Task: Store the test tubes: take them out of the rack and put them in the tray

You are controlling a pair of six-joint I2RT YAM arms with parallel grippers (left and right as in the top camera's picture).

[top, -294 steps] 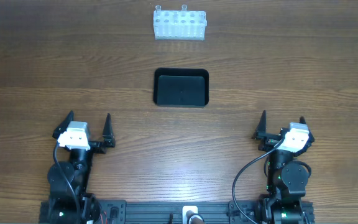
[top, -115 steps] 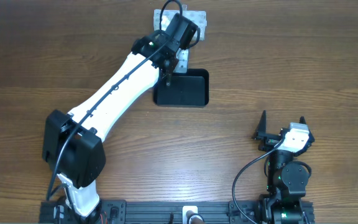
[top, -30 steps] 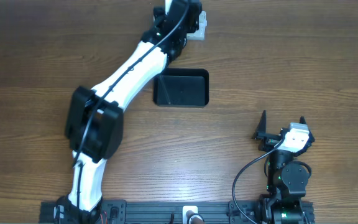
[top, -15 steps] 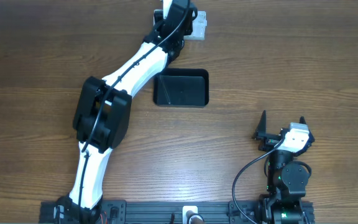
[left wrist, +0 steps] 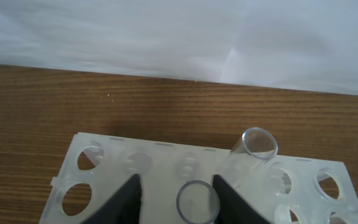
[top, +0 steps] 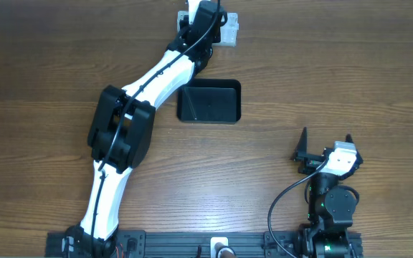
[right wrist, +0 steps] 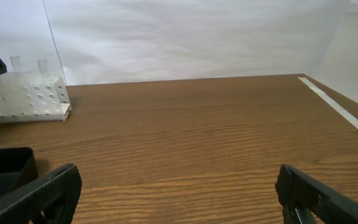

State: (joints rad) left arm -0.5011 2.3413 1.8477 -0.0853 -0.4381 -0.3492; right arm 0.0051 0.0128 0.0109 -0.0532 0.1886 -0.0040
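Wooden table [top: 41, 64] on my screens, and I read across it from the rack. My left arm [top: 156, 75] stretches from its base up to the rack [top: 229, 33], which stands at the table's far edge. That arm's wrist camera looks down on the rack [left wrist: 104, 165]. The left gripper [left wrist: 177, 180] hangs over the near row with its jaws apart, one dark finger [left wrist: 129, 199] on either side of a clear tube [left wrist: 197, 202] standing in its hole. One finger looks about touching the glass and the other leaves a gap, so I call it spread, not clamped. A second tube [left wrist: 258, 144] stands in the rack's back row, just beside the first. The black tray [top: 209, 101] lies near the rack, on the side toward the arm bases. Well apart from the rack, off to the right, the right gripper [top: 327, 136] sits by its own base, jaws wide apart. Its camera catches the rack [right wrist: 23, 96] far off with the tubes [right wrist: 15, 62] upright in it.
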